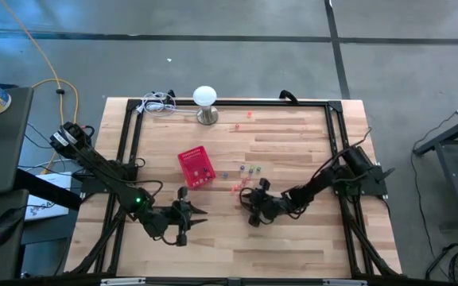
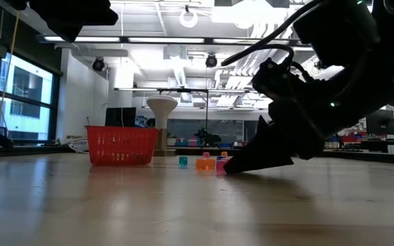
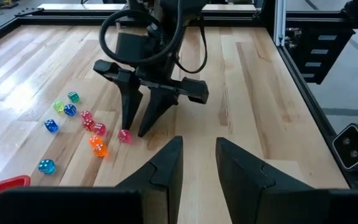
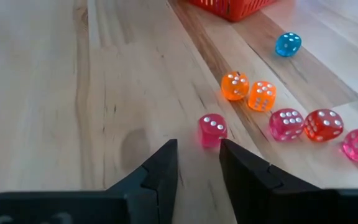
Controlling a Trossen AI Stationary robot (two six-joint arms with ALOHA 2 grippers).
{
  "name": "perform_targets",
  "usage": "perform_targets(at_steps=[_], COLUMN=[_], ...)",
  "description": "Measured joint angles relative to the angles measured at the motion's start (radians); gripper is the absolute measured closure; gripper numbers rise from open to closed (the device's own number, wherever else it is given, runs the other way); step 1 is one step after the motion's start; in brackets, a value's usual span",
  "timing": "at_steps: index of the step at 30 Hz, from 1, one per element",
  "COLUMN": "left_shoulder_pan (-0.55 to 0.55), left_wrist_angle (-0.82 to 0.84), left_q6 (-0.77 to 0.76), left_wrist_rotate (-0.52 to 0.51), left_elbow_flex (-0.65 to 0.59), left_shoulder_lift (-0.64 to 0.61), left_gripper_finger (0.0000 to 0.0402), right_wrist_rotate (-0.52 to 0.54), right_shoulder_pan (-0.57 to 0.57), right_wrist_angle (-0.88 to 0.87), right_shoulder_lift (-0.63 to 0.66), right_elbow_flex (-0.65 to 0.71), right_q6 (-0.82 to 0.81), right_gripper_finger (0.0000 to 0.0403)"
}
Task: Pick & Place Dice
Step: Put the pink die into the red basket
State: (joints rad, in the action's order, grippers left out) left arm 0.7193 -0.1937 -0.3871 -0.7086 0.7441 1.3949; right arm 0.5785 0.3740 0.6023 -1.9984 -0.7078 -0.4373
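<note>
A pale wooden worktop (image 1: 293,230) with a black frame is seen mid-frame from above, on a grey floor; behind it in the low view, a room with windows at the left and ceiling lights is shown. A red mesh basket (image 1: 196,167) is placed just left of centre, a white lamp (image 1: 204,102) at the upper edge. The dice (image 1: 249,172) are scattered right of the basket. The right pincer (image 4: 197,163), narrowly parted, is lowered just before a pink die (image 4: 212,130). The left pincer (image 3: 199,163), slightly parted and empty, is held lower left.
</note>
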Motion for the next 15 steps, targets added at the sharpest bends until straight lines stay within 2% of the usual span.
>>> perform_targets(at_steps=[7, 15], left_shoulder_pan=[0.0, 0.0], left_wrist_angle=[0.0, 0.0], left_q6=[-0.006, -0.006], left_wrist_rotate=[0.0, 0.001], left_elbow_flex=[0.0, 0.0], left_shoulder_lift=[0.0, 0.001], left_gripper_finger=[0.0311, 0.0311], right_wrist_rotate=[-0.004, -0.067], right_shoulder_pan=[-0.02, -0.068], right_wrist_angle=[0.04, 0.069], right_shoulder_lift=[-0.003, -0.003], right_elbow_flex=[0.0, -0.003], right_q6=[0.078, 0.121], right_gripper_finger=[0.0289, 0.0289])
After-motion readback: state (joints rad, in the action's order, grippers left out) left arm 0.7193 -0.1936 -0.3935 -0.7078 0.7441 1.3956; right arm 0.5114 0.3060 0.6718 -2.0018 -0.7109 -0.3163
